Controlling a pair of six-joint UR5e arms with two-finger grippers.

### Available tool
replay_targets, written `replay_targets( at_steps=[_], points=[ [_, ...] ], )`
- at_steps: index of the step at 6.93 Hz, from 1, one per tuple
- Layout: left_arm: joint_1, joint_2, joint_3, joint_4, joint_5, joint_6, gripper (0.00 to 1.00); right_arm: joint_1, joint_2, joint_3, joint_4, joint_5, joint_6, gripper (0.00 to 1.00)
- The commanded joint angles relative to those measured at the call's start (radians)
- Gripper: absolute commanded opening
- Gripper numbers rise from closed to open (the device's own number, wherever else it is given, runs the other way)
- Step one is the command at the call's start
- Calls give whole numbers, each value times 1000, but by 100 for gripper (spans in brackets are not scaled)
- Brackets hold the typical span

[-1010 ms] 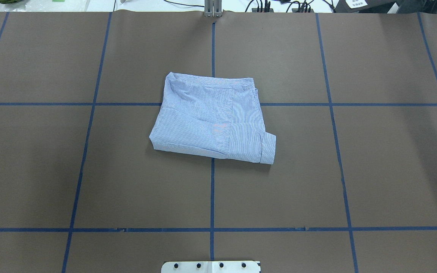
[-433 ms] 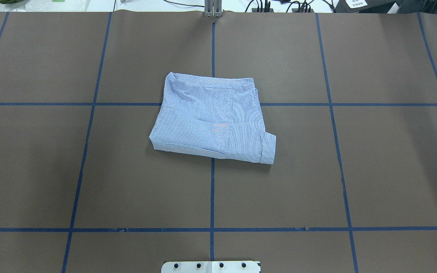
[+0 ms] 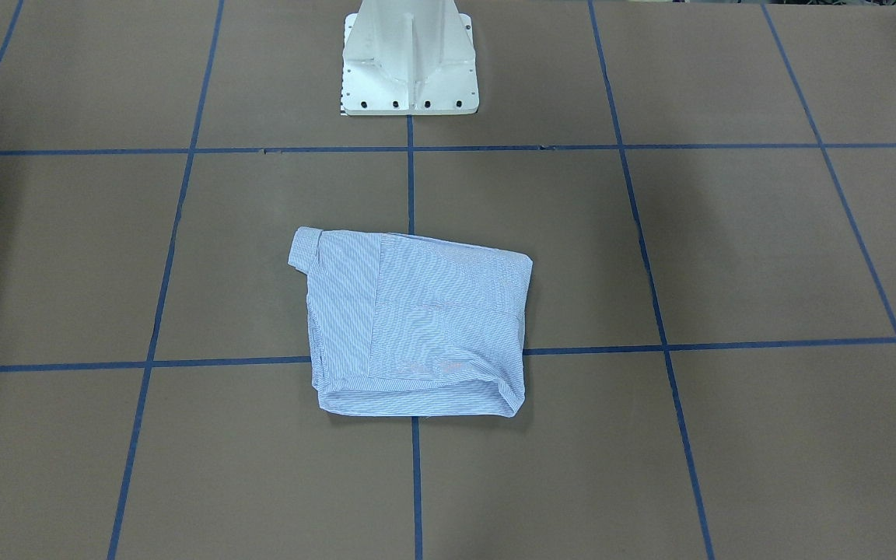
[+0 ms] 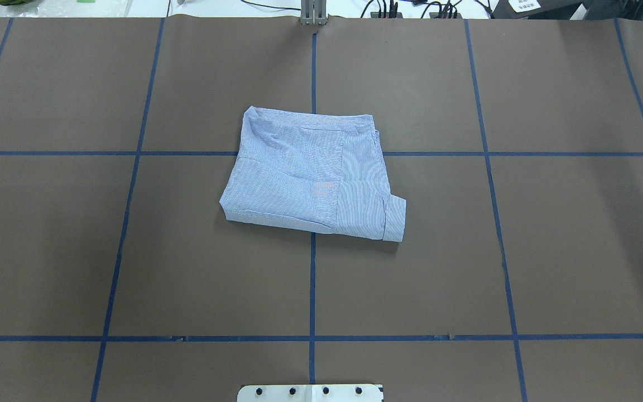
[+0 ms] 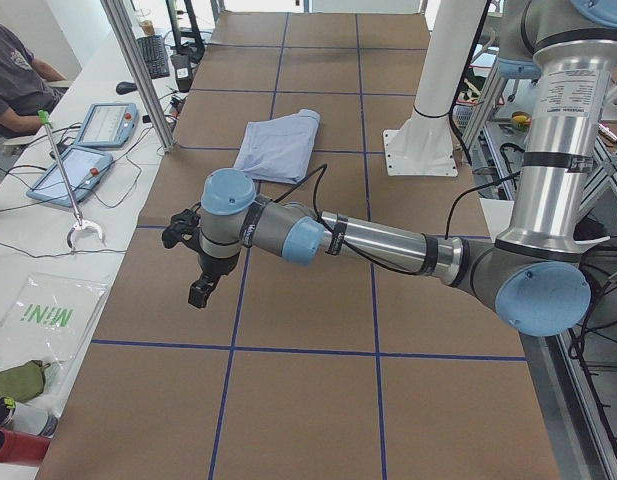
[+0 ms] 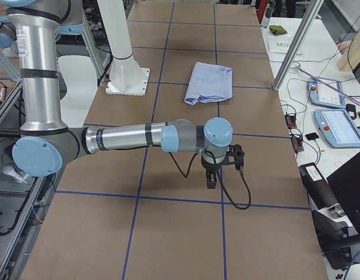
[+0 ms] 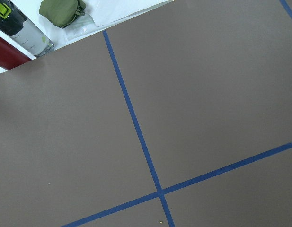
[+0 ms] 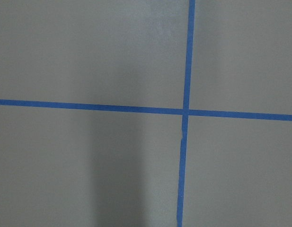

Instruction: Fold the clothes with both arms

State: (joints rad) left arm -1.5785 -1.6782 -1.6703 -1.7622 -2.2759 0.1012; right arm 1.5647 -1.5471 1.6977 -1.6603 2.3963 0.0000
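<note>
Lying folded into a compact rectangle near the middle of the counter, the striped shirt has one cuff poking out at a corner, and neither arm touches it. The left gripper hangs over bare counter well apart from the shirt, toward the robot's left end. The right gripper does the same toward the right end, and for both I cannot tell how far the jaws are spread.
</note>
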Motion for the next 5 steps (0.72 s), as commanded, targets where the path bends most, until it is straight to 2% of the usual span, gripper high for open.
replay_targets(
  at_steps=[1,5],
  points=[
    [0,2,0,1,1,0,99,0,4,-1,1,-5,0,100],
    [0,2,-6,4,3,-2,99,0,4,2,1,-5,0,100]
  ],
)
